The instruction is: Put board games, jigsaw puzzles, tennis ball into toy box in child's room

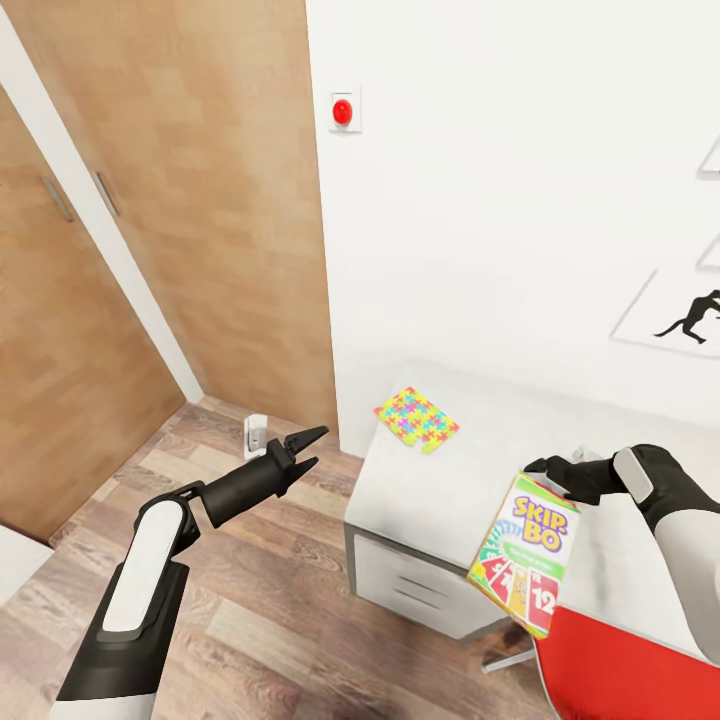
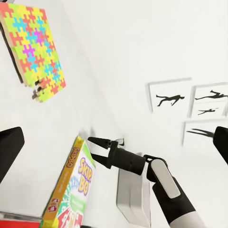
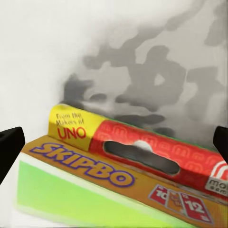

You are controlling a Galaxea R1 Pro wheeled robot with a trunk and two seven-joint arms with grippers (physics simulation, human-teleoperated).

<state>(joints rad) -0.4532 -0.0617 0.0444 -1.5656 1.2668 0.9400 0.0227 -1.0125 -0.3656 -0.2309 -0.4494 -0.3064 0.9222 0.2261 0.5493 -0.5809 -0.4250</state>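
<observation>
My right gripper is open at the top edge of the yellow-green-red "SKIP BO" board game, which rests at the near edge of the table. From the left wrist, the same box shows beside the right gripper. Its red and yellow top flap sits between my right fingers. One multicoloured jigsaw puzzle lies flat on the table's far left corner by the wall. My left gripper is open and empty above the floor, left of the table.
White drawers sit under the table's left end. Something red stands low at the right, in front of the table. Wooden wardrobe doors line the left. The white wall holds a red button and silhouette pictures. Wood plank floor lies below.
</observation>
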